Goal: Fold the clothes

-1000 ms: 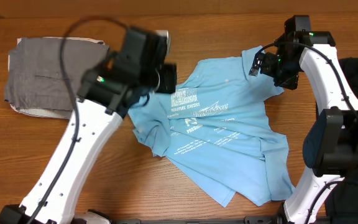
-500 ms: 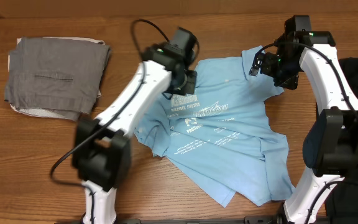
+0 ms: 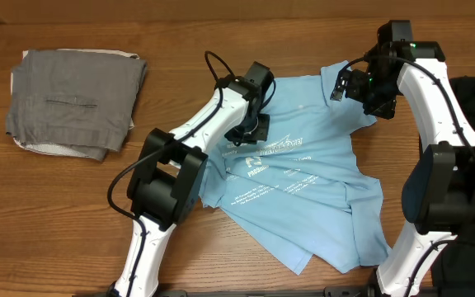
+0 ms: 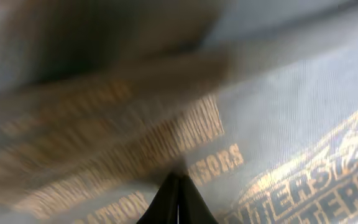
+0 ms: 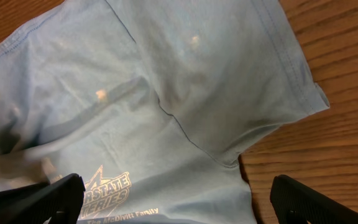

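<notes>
Wooden surface [image 3: 72,214]: bare board open at 6–8 o'clock in the overhead view, judged enough room for a fold. T-shirt [image 3: 303,181]: light blue, rumpled, white-print side up, right of centre, long axis about 11 to 5 o'clock. Grey folded stack [image 3: 72,99]: at 10 o'clock, well apart from it. Left pincer [image 3: 250,132]: on the shirt's 10 o'clock edge over the print, fingers together; pinched cloth not discernible in the blurred wrist view. Bulk of the shirt lies toward its 4 o'clock. Right pincer [image 3: 355,87]: fingers wide apart, above the 1 o'clock corner, shirt toward its 7 o'clock. Left arm judged nearer.
</notes>
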Tool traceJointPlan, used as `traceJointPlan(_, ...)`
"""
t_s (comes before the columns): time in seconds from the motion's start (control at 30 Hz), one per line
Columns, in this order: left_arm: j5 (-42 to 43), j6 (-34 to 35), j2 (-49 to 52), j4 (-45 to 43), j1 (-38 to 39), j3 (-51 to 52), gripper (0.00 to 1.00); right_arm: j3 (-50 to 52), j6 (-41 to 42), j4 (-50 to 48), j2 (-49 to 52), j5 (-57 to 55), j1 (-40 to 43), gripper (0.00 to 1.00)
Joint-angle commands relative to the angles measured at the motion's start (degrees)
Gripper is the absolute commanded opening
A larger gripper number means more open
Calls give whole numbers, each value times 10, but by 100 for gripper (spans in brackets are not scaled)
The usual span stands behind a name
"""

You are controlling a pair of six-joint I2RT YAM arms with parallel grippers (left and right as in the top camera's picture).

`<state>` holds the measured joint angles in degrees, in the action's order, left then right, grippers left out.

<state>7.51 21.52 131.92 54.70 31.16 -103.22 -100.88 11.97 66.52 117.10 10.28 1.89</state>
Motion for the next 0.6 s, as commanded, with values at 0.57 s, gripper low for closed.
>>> traceJointPlan(0.57,52,12,22,43,116,-40,19,-10,0,-2,-15,3,2,100)
